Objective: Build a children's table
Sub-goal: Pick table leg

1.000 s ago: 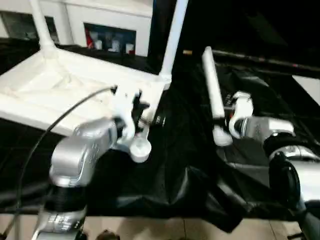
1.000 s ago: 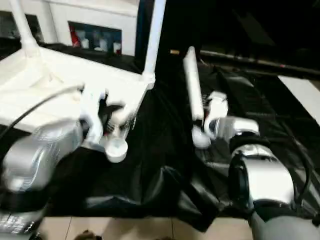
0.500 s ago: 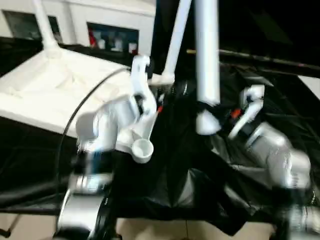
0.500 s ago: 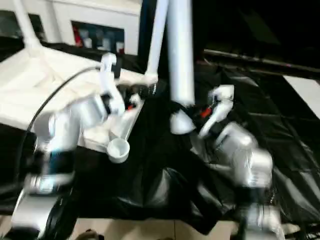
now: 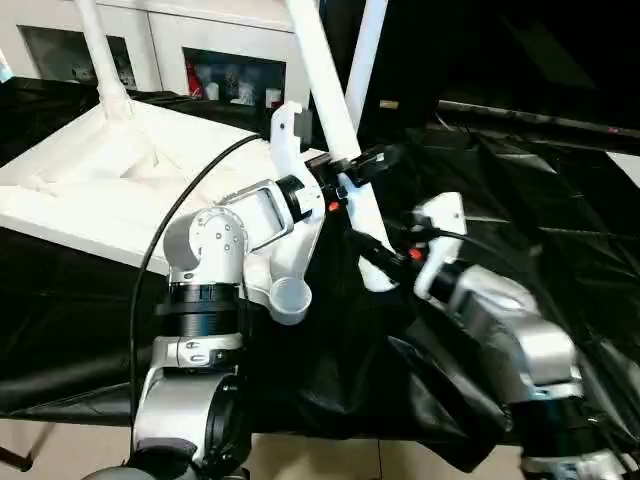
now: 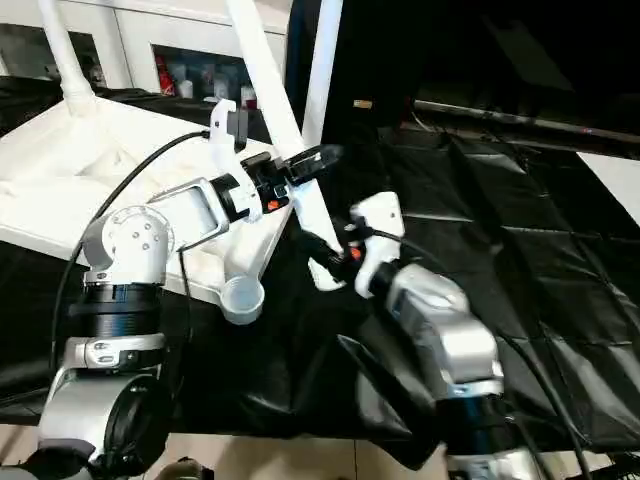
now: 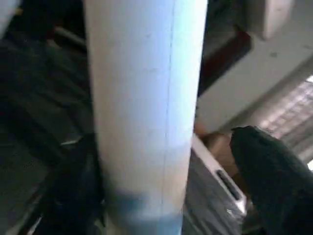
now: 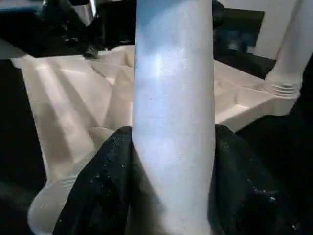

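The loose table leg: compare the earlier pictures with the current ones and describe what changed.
The right gripper has lifted the loose leg off the black cloth and stood it nearly upright. The left gripper has swung over to straddle it. The tabletop and its two fitted legs stayed put.

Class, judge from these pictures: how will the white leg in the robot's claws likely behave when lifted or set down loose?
The leg looks stiff: it stays straight though the right claw grips only its lower end. Being a smooth round tube, it probably rolls if laid flat. Long and narrow, it would likely tip if stood loose.
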Controlling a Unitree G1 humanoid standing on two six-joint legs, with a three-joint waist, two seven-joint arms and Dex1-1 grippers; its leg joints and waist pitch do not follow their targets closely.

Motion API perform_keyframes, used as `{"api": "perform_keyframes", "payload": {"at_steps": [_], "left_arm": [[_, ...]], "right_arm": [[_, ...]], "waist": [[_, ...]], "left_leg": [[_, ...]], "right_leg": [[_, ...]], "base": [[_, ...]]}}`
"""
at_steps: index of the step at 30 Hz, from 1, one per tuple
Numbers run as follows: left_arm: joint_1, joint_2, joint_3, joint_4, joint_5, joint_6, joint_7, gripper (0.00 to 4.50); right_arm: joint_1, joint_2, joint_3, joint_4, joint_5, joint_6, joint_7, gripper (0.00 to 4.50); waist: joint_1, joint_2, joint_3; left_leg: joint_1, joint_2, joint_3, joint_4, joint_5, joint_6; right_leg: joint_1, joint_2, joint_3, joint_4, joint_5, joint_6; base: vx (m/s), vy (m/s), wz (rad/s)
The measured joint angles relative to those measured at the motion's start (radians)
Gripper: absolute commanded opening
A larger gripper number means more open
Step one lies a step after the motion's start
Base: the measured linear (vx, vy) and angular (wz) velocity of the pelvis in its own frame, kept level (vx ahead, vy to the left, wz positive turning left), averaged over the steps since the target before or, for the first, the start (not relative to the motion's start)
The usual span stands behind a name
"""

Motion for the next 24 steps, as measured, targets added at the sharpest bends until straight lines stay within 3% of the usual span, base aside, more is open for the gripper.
{"api": "perform_keyframes", "payload": {"at_steps": [1, 4, 24], "left_arm": [[0.007, -0.001, 0.0, -0.016, 0.002, 0.003, 0.01, 3.72], [0.029, -0.002, 0.002, -0.048, 0.004, 0.003, 0.04, 3.64], [0.034, -0.027, 0.052, -0.062, 0.001, -0.023, 0.152, 2.07]], "right_arm": [[0.0, 0.006, 0.008, 0.0, -0.003, -0.001, -0.008, 1.89], [0.0, 0.019, 0.025, 0.0, -0.006, -0.002, -0.025, 1.89], [-0.03, 0.04, 0.055, 0.017, -0.036, -0.013, -0.052, 1.89]], "waist": [[0.0, 0.0, 0.0], [0.0, 0.0, 0.0], [0.002, -0.002, -0.001]], "left_leg": [[0.0, 0.0, 0.0, 0.0, 0.0, 0.0], [0.0, 0.0, 0.0, -0.001, 0.0, 0.0], [-0.001, 0.0, 0.0, -0.001, 0.0, 0.0]], "right_leg": [[0.0, 0.0, 0.0, 0.0, 0.0, 0.0], [0.0, 0.0, 0.0, 0.0, 0.0, -0.001], [0.0, 0.0, 0.0, -0.001, -0.002, 0.003]], "base": [[0.0, 0.0, 0.0], [0.0, 0.0, 0.0], [0.0, 0.0, 0.0]]}}
